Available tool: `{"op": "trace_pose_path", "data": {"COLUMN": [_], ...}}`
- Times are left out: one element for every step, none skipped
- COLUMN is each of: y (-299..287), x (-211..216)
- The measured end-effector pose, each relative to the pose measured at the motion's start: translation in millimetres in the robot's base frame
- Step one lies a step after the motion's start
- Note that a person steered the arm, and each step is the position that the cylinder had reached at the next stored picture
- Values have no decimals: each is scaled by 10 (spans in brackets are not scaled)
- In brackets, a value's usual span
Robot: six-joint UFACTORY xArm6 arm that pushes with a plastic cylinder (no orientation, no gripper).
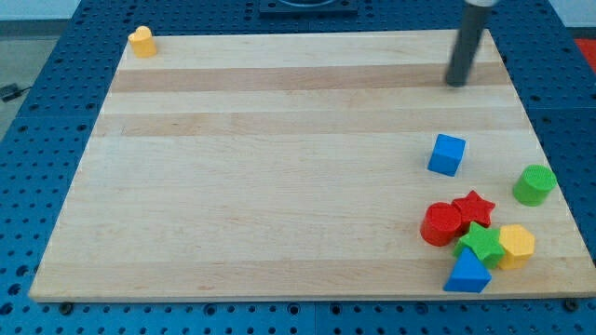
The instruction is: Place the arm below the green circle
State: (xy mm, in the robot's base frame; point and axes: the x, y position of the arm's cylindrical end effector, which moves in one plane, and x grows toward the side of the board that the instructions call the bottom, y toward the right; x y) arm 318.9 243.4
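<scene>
Probably lab: blue perforated bench (37, 121)

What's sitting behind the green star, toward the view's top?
The red star and red cylinder sit directly behind the green star, touching it. The red star's lower edge is covered by it. My tip is far off, near the board's top edge.

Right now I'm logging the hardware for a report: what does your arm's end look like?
A straight, dark grey rod shows, round in section and plain, with a pale collar above it at the view's top. My tip is its blunt lower end. No pincer, cables or markings are visible.
</scene>
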Motion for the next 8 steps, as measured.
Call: {"op": "trace_pose_path", "data": {"y": [317, 624, 912, 882, 664, 606, 586, 536], "x": [462, 1016, 1492, 1994, 2269, 2264, 2131, 2134]}}
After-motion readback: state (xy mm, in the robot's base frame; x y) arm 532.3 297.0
